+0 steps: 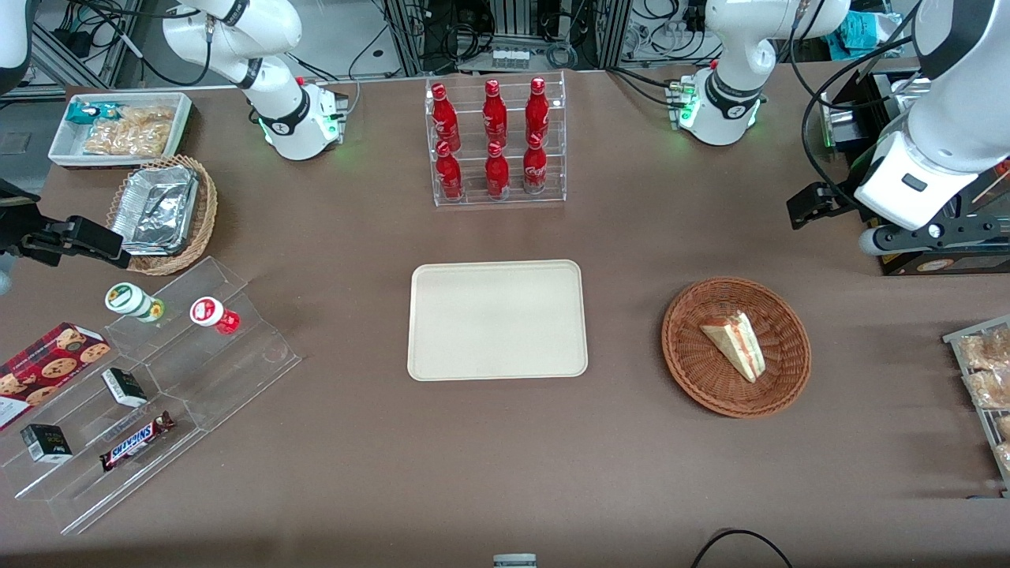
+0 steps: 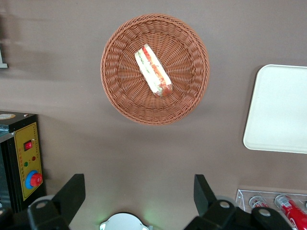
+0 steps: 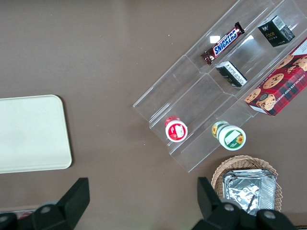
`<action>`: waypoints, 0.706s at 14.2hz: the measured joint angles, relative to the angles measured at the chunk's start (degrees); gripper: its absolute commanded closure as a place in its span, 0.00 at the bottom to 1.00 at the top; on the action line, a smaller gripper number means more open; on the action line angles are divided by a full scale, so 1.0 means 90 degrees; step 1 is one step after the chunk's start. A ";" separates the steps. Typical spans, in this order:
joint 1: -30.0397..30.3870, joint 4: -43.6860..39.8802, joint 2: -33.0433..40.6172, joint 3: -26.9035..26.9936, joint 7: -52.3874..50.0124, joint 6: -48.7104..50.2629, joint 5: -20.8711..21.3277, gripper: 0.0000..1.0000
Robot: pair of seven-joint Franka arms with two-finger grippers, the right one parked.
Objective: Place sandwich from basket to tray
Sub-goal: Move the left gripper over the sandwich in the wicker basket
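Lying in basket (image 1: 702, 367): sandwich (image 1: 735, 344) | claw (image 2: 139, 191) open, well apart

Light is even and fairly bright across the brown table (image 1: 505, 473) — it falls from overhead, with soft shadows. The gripper (image 2: 139, 196), high above the table farther from the front camera than the basket (image 1: 694, 371), has its fingers spread wide, dark and slightly soft. Glare sits on the clear rack (image 1: 237, 371) and on the foil (image 1: 158, 209) — the tray (image 1: 497, 319) looks nearly washed out. Green lamps glow at the arm bases.
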State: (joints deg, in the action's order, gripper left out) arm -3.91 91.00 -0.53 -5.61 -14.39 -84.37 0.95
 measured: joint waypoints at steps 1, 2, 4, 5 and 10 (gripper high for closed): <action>0.0000 0.0001 -0.0011 0.0000 0.0000 -0.0002 0.0000 0.00; 0.0000 0.0009 -0.0023 0.0000 0.0000 -0.0001 0.0000 0.00; 0.0000 0.0090 -0.0088 -0.0001 0.0000 0.0008 0.0001 0.00; 0.0000 0.0157 -0.0176 -0.0002 0.0001 -0.0002 0.0001 0.00; 0.0000 0.0720 -0.1140 0.0003 -0.0001 -0.1352 0.0003 0.00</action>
State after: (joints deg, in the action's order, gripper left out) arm -3.91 97.48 -10.79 -5.58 -14.39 -96.54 0.98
